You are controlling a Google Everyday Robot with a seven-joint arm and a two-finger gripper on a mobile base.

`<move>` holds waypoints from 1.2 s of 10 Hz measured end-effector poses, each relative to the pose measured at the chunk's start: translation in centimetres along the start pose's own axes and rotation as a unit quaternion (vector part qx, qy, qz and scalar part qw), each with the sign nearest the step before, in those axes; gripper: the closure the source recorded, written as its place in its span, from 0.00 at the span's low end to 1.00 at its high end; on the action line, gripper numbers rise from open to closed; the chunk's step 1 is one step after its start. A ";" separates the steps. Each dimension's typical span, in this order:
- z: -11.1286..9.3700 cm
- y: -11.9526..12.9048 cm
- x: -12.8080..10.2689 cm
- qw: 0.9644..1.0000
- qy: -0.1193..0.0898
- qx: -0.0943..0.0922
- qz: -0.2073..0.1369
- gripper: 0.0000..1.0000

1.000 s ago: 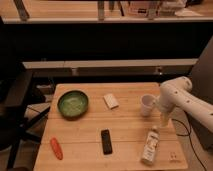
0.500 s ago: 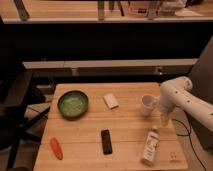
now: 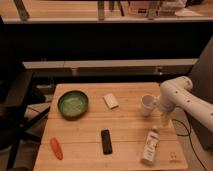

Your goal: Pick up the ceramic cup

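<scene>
The ceramic cup [image 3: 147, 104] is a small plain white cup standing upright near the right edge of the wooden table [image 3: 90, 135]. My gripper [image 3: 165, 119] hangs from the white arm [image 3: 180, 97] just right of the cup and slightly nearer the front, pointing down at the table. It is close beside the cup. The cup is not lifted.
A green bowl [image 3: 73, 104] sits at the left. A small white block [image 3: 111, 101] lies at the middle back. A black remote [image 3: 106, 141], an orange carrot [image 3: 56, 148] and a clear plastic bottle [image 3: 149, 146] lie toward the front. A dark chair [image 3: 15, 115] stands left.
</scene>
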State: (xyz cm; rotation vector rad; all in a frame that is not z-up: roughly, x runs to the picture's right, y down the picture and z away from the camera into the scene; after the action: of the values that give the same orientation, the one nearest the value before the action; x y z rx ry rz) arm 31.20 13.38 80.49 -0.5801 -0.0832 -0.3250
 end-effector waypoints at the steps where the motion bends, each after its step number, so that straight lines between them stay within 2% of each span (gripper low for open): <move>1: 0.0 0.0 0.0 1.000 0.000 0.000 -0.001 0.25; 4: -0.2 0.1 0.1 1.000 0.001 -0.001 -0.004 0.25; 5: -0.3 0.1 0.1 1.000 0.001 -0.001 -0.006 0.29; 10: -1.1 0.1 0.3 1.000 0.004 -0.004 -0.012 0.78; 12: -2.1 -0.2 0.3 1.000 0.007 -0.004 -0.016 0.95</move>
State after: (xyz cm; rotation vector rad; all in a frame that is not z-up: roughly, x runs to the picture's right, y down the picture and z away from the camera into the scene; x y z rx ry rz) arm 31.40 11.93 78.89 -0.5847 -0.0786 -0.3598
